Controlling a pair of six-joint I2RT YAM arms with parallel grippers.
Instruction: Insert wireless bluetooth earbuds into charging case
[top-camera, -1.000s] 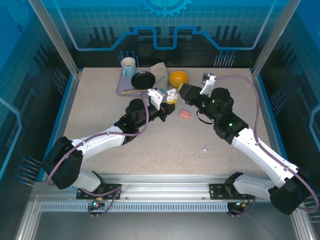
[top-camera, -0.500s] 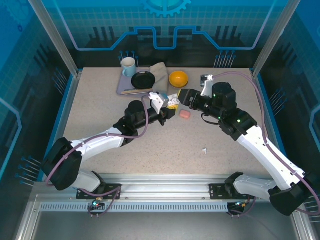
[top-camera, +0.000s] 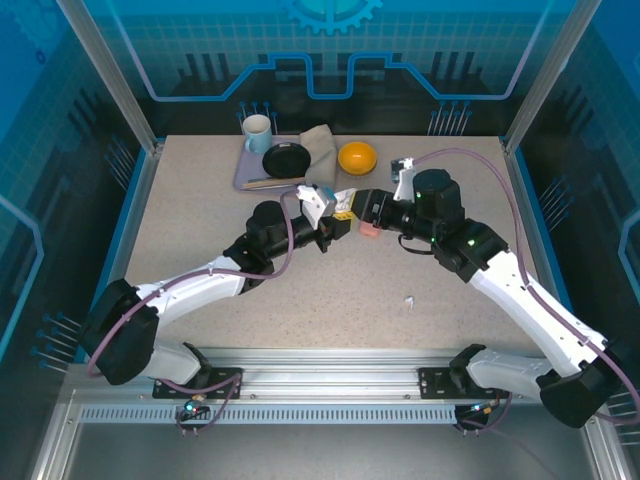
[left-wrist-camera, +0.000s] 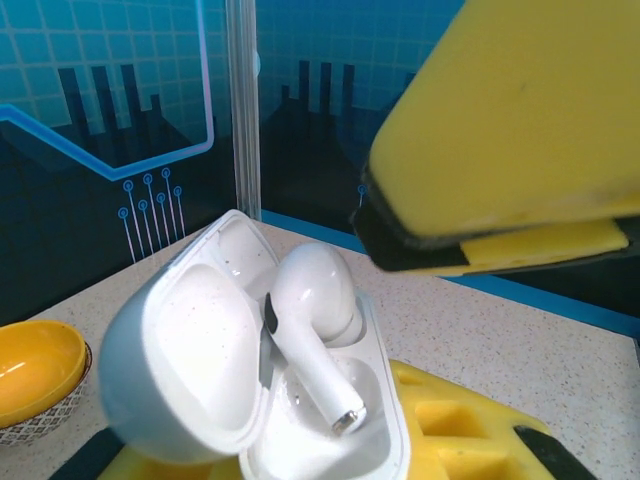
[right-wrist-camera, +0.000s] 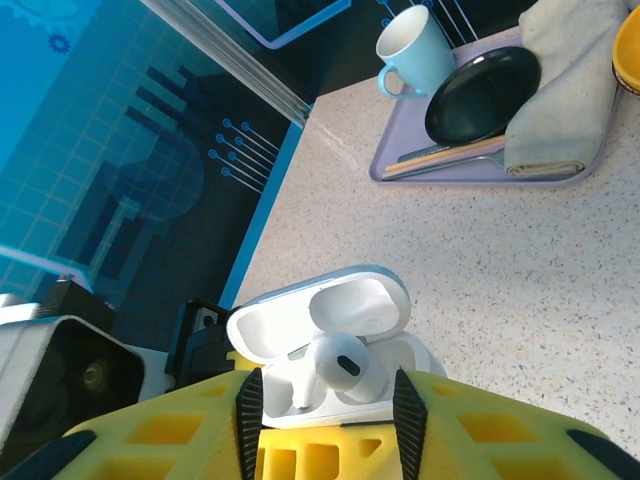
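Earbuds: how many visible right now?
2. One white earbud sits askew in the open case, not fully seated. Another white one lies on the table, toward its near right. Others may be hidden.

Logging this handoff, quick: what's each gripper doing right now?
Left gripper: closed, holding the open white case.
Right gripper: open, jaws on either side of the white earbud lying in that case, not gripping it.

We look down from above-behind over the whole table (top-camera: 330, 290); both wrist cameras view the open charging case (left-wrist-camera: 200, 360) close up.
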